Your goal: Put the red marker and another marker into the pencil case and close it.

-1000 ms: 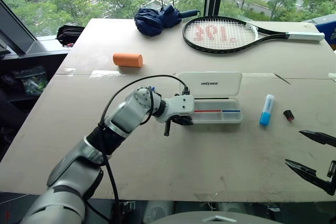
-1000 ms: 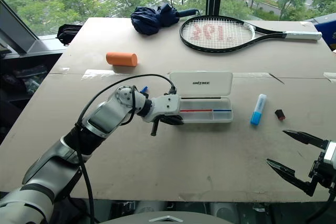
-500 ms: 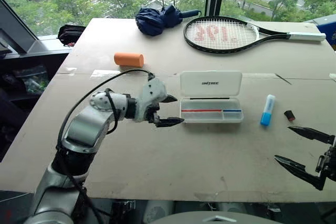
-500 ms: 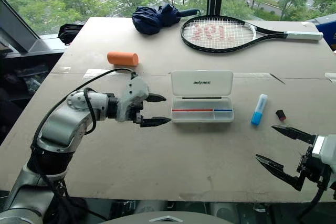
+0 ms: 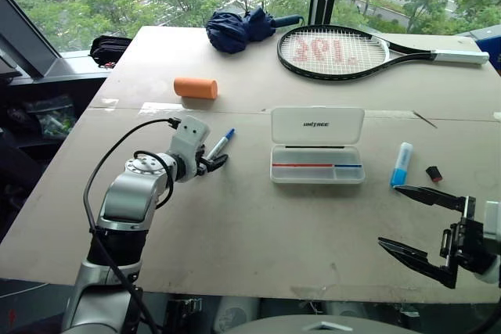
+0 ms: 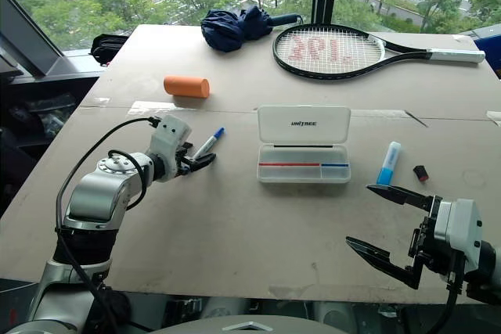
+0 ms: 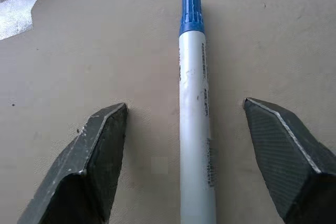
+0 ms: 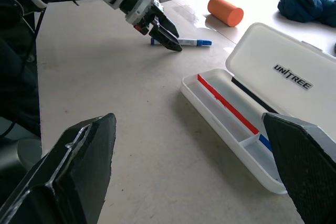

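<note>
Behind a matte, beige bench (image 5: 313, 224), tall windows looked onto green treetops. My left gripper (image 7: 184, 145) had its dark, textured fingers (image 7: 102, 145) parted on either side of a slim white marker (image 7: 195, 129) with a ribbed blue cap, without touching it; the barrel's lower end was cut off in my wrist view. My right gripper (image 6: 387, 220) hung over the bench's near edge, fingers spread wide and empty. The pencil case (image 5: 317, 146), glossy white plastic with rounded corners, lay open mid-bench, its lid back and a red and a blue line in its translucent tray. Right of it lay a light blue tube (image 5: 400, 164) and a small dark object (image 5: 432, 171), hard to make out. Farther back sat an orange cylinder (image 5: 195, 88), a folded navy umbrella (image 5: 239, 29) and a tennis racket (image 5: 337, 51).
</note>
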You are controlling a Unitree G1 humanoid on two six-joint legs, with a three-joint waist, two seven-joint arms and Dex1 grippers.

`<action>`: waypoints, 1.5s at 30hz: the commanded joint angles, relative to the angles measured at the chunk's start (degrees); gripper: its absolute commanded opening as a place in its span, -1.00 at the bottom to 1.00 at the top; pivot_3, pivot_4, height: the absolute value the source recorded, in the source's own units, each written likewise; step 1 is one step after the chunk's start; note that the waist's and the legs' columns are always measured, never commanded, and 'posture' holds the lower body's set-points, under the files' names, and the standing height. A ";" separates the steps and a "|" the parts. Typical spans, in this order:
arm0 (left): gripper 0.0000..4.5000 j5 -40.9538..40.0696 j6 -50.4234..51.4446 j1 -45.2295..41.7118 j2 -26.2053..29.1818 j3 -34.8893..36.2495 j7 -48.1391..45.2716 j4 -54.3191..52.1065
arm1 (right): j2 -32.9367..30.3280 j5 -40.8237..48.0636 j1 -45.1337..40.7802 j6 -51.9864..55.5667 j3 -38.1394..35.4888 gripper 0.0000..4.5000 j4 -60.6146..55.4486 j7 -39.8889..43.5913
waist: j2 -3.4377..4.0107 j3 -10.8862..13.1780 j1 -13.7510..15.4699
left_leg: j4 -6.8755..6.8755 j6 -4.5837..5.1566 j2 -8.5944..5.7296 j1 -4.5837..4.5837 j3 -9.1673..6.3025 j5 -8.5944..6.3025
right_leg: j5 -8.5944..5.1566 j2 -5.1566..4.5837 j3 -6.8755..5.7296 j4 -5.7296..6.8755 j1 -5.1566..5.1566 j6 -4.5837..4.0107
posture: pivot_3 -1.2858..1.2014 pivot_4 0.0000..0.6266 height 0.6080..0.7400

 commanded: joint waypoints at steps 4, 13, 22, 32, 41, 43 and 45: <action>-0.56 -1.09 -0.11 2.18 1.22 -0.49 -1.12 -0.83 | 0.36 1.91 0.82 -1.26 -1.44 1.00 -3.52 -0.08 | 0.04 -0.03 -0.09 | 0.00 0.00 0.01 0.02 0.02 0.00 | 0.00 -0.02 0.03 0.00 0.00 0.00 | 0.03 -0.52 0.85; -1.00 -13.89 -3.37 3.07 6.37 7.75 -14.54 -8.68 | 1.64 1.46 -2.13 -2.73 1.35 1.00 -2.85 -1.18 | -0.04 0.03 -0.14 | -0.01 -0.01 0.06 -0.02 0.01 0.00 | 0.00 -0.02 0.00 0.01 -0.05 -0.02 | 0.03 -0.52 0.85; -1.00 -17.84 -4.77 -7.62 11.10 -8.98 -27.22 -12.49 | 4.08 0.65 1.56 -4.96 -1.97 1.00 -0.72 -0.69 | -0.05 0.03 0.30 | 0.01 -0.01 -0.01 -0.05 0.05 0.00 | -0.01 -0.09 0.01 -0.05 -0.02 -0.03 | 0.03 -0.52 0.85; -1.00 1.69 -26.40 -30.41 -0.40 -31.37 -35.35 18.86 | 9.51 -2.25 14.12 -9.49 -10.66 1.00 2.57 0.36 | -0.02 0.04 -0.75 | -0.01 0.02 -0.24 -0.03 0.16 -0.01 | -0.01 0.13 0.19 -0.04 -0.09 -0.01 | 0.03 -0.52 0.85; -0.56 9.69 -40.64 -37.61 -9.47 -33.98 -39.11 38.20 | 12.49 -3.43 18.15 -9.50 -9.96 1.00 -1.55 -3.43 | -0.05 0.09 -0.37 | -0.02 0.03 -0.21 -0.09 0.12 -0.01 | -0.02 0.14 0.13 -0.04 -0.12 0.01 | 0.03 -0.52 0.85; -0.19 9.42 -40.26 -37.59 -9.92 -32.52 -40.03 37.87 | 12.31 -3.68 18.24 -8.06 -9.38 1.00 -2.51 -5.21 | -0.05 0.09 -0.28 | -0.02 0.03 -0.19 -0.11 0.11 -0.01 | -0.02 0.14 0.12 -0.04 -0.12 0.01 | 0.03 -0.52 0.85; 0.26 8.75 -38.78 -37.21 -9.31 -30.88 -40.89 36.14 | 12.14 -3.91 17.42 -6.14 -8.86 1.00 -3.10 -8.08 | -0.05 0.09 -0.29 | -0.02 0.03 -0.02 -0.14 0.11 -0.01 | -0.02 0.14 0.13 -0.05 -0.13 0.01 | 0.03 -0.52 0.85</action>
